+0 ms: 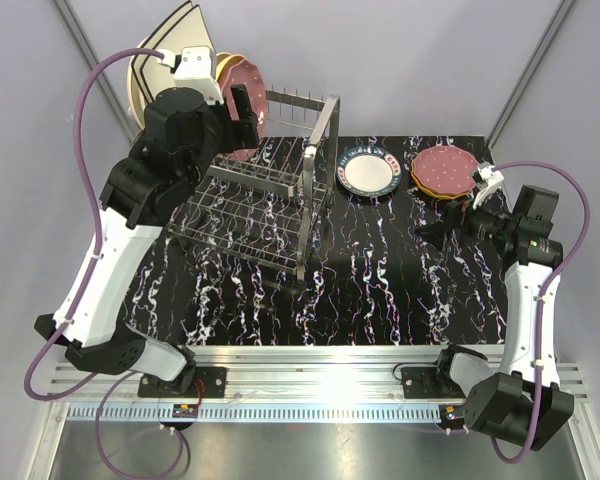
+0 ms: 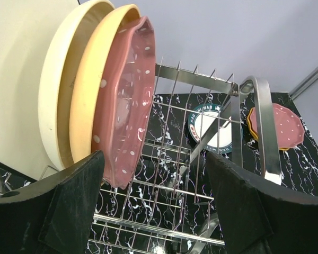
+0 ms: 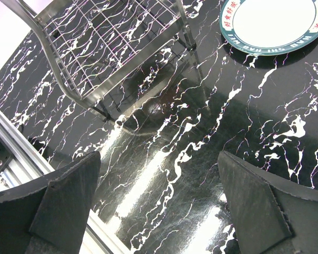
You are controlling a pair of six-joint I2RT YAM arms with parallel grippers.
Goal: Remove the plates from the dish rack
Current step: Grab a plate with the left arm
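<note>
Jaws apart, empty: shift your left gripper (image 2: pixel 154 161) leftward until the maroon plate (image 2: pixel 128 100) sits edge-on between them.

Seen from above, my left arm (image 1: pixel 170 130) hides the bottoms of the standing plates (image 1: pixel 245 80). In the left wrist view the big cream plate (image 2: pixel 16 79) runs off the left edge. The right wrist view cuts off the white plate (image 3: pixel 270 21) at the top, and I can read the red characters on its rim.
</note>
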